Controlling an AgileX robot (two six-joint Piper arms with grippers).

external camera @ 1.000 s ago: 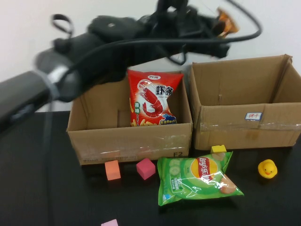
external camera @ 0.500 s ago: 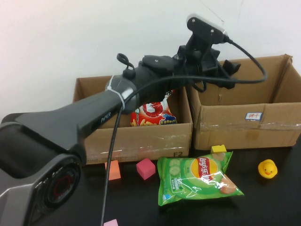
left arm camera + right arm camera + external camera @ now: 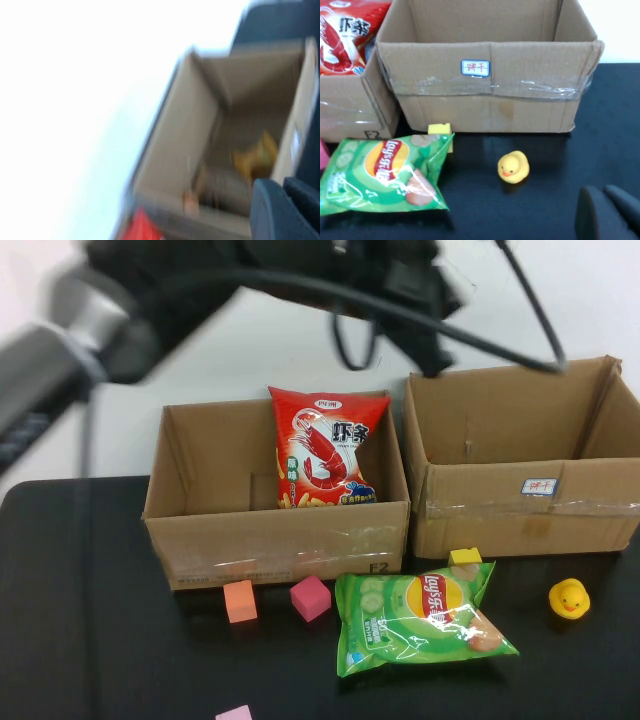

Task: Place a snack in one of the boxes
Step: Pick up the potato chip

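Note:
A red shrimp-snack bag [image 3: 325,450] stands upright inside the left cardboard box [image 3: 270,540], leaning on its back wall. It also shows in the right wrist view [image 3: 345,35]. A green Lay's chip bag [image 3: 420,615] lies flat on the black table in front of the boxes [image 3: 380,172]. The right box [image 3: 520,510] stands beside the left one [image 3: 490,90]. My left arm [image 3: 330,270] is a blur high above the boxes. My left gripper [image 3: 282,185] is shut and empty. My right gripper [image 3: 602,192] is shut and empty, high over the table near the duck.
A yellow rubber duck [image 3: 568,598] sits at front right [image 3: 513,166]. A yellow block [image 3: 464,557] lies by the chip bag. An orange block [image 3: 239,601] and a pink cube [image 3: 310,597] lie before the left box. Another pink block [image 3: 234,713] is at the front edge.
My left arm, which hung low across the left box half a second ago, has swung up to the top of the high view. The red bag has not moved.

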